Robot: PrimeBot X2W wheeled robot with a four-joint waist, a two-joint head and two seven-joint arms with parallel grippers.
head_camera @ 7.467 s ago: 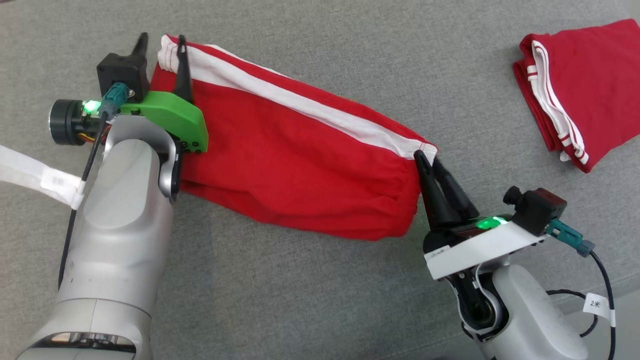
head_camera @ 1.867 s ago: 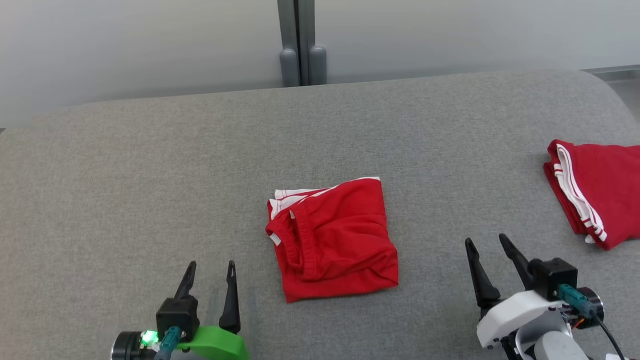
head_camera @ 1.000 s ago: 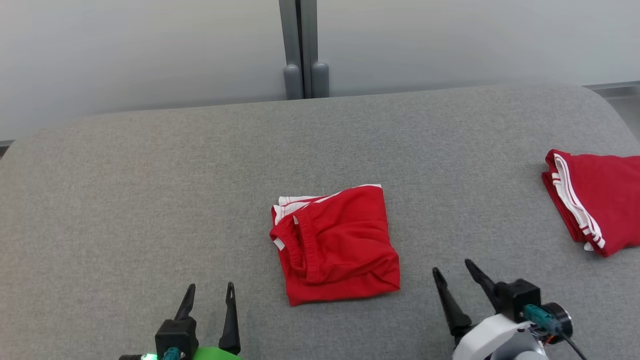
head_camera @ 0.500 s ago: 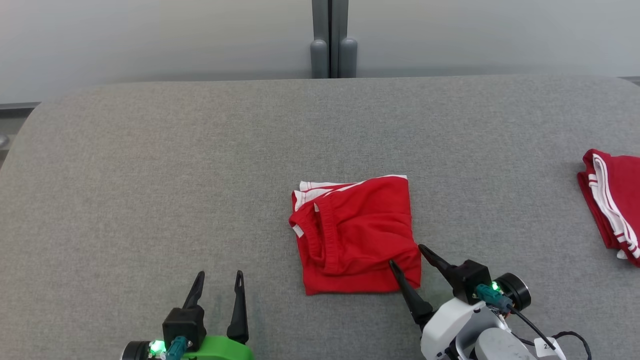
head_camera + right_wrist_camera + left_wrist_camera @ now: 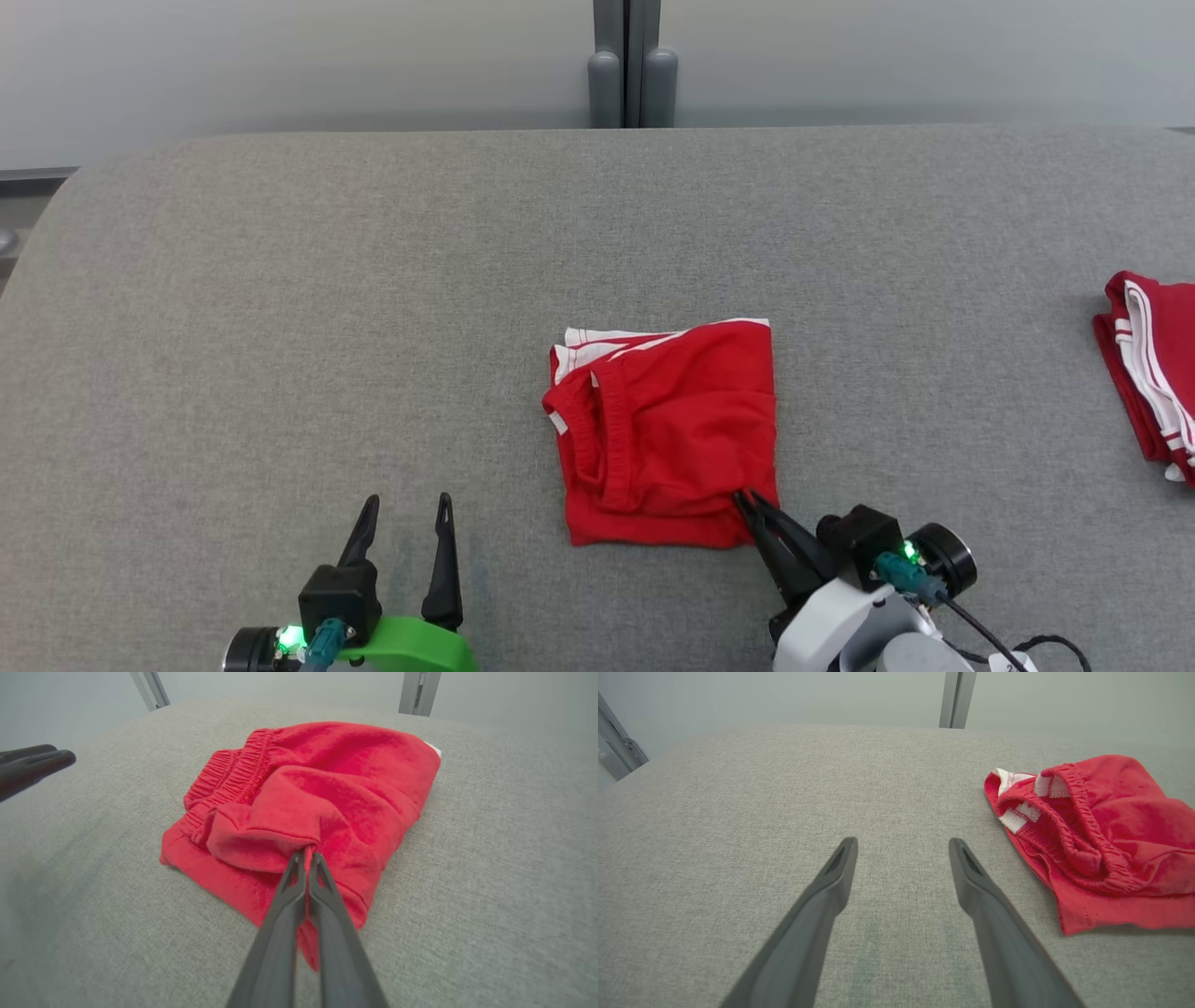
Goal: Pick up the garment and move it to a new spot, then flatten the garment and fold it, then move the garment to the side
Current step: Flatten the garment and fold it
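The garment, red shorts with white stripes, lies folded into a rough square in the middle of the grey surface. It also shows at the right of the left wrist view and in the centre of the right wrist view. My right gripper is shut on the garment's near right corner; in the right wrist view a pinch of red cloth sits between its tips. My left gripper stands open over bare surface to the garment's near left, its fingers apart from the cloth.
A second folded red and white garment lies at the far right edge of the grey padded surface. A grey post stands behind the surface's far edge against a pale wall.
My right gripper has moved left to the garment's near right corner and shut on it. The head camera has shifted. The left gripper stays open in place.
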